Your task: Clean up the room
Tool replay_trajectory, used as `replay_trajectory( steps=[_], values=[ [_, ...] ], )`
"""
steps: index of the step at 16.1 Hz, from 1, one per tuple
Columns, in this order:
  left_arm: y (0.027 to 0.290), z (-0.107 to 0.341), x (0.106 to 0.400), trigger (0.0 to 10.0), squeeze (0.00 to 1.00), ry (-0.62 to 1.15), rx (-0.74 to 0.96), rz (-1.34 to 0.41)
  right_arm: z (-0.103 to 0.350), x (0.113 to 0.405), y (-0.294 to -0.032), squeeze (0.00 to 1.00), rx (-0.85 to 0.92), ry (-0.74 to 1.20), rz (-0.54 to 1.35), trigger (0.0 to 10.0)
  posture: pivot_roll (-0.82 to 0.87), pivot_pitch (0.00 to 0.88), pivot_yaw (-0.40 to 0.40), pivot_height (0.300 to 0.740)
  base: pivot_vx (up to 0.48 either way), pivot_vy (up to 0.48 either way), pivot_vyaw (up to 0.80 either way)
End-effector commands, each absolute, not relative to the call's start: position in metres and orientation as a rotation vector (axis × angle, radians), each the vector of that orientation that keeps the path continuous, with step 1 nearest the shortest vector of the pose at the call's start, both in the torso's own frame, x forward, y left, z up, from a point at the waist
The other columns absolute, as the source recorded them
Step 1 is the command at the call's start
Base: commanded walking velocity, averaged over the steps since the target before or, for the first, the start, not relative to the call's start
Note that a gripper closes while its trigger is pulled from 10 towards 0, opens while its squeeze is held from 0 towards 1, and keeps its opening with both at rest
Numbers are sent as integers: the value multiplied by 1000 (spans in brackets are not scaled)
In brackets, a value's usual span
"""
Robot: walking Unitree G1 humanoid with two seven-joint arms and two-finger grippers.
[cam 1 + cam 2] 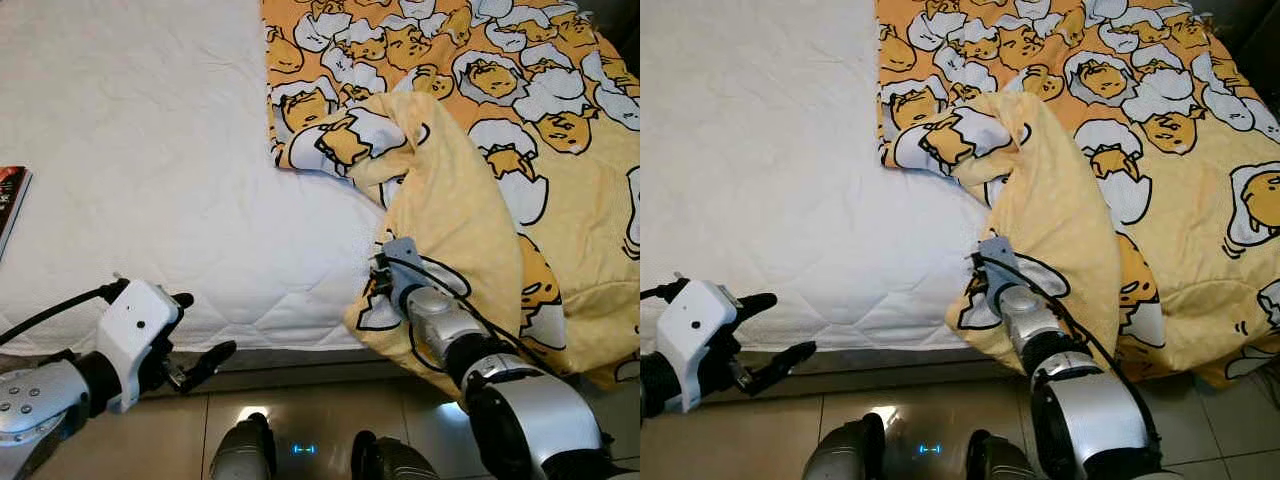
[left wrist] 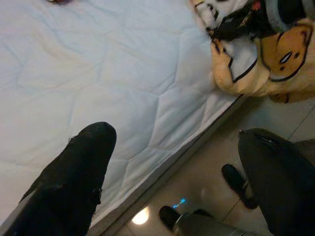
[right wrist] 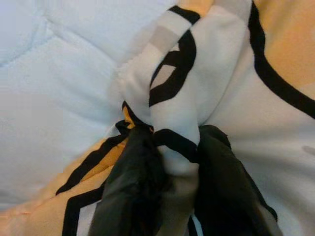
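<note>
A bed with a white quilted mattress cover (image 1: pixel 150 150) spans the scene, its near edge running above a beige tiled floor (image 1: pixel 320 420). An orange and yellow blanket printed with cartoon eggs (image 1: pixel 520 140) covers the bed's right part and hangs over the near edge; one section is folded back on itself, showing its plain yellow underside, and a bunched corner lies near the edge of the mattress. The right gripper (image 3: pixel 172 162) is at that corner, its jaws pinched tight on a fold of the blanket's white and black-lined cloth, with fabric squeezed between the two black fingers (image 3: pixel 133 187). The left gripper (image 1: pixel 195 345) hangs just off the mattress's near edge, over the floor, its jaws spread wide apart and holding nothing. At the far left edge of the mattress lies part of a red and black book or magazine (image 1: pixel 10 200), well apart from both grippers. Below, the robot's own dark feet (image 1: pixel 240 450) stand on the tiles.
</note>
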State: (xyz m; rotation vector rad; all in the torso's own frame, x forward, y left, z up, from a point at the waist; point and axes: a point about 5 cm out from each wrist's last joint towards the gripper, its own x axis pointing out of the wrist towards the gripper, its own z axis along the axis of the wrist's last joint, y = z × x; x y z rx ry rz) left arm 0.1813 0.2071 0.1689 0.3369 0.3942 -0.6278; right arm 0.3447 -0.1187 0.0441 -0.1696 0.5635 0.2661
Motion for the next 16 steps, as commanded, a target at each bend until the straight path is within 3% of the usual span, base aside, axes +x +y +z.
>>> replay_trajectory(
  steps=[1,3,6,9,10,11,12,13,14,15,16],
  values=[
    [206,171,181,10000,0,386,338,-627,38,339,-120,0,-148,591,319,0,257,249,-34,740,0,0,0],
    [204,170,183,10000,0,383,335,-632,35,336,-124,0,-151,586,380,0,237,237,-22,740,0,0,0],
    [201,169,183,10000,0,384,326,-647,38,324,-110,0,4,497,705,0,233,231,-12,740,0,0,0],
    [200,169,182,10000,0,389,333,-660,32,248,-98,0,84,515,1388,0,235,221,-7,740,0,0,0],
    [200,169,182,10000,0,390,334,-662,31,230,-100,0,74,550,1494,0,235,221,-7,740,0,0,0],
    [199,169,181,10000,0,395,333,-673,24,185,-115,0,7,681,1729,0,237,221,-8,740,0,0,0],
    [199,169,180,10000,0,399,331,-680,14,164,-128,0,-65,771,1802,0,238,220,-8,740,0,0,0],
    [200,169,180,10000,0,399,331,-679,8,164,-132,0,-114,768,1780,4667,238,220,-8,740,0,0,0],
    [200,169,181,10000,0,401,333,-678,1,174,-134,0,-182,728,1668,10000,238,221,-8,740,0,0,0],
    [201,169,180,10000,0,404,335,-679,3,184,-132,0,-168,697,1567,10000,238,224,-8,740,0,0,0],
    [201,169,180,10000,0,405,335,-679,9,186,-129,443,-147,682,1541,10000,238,223,-8,740,0,0,0]
  ],
)
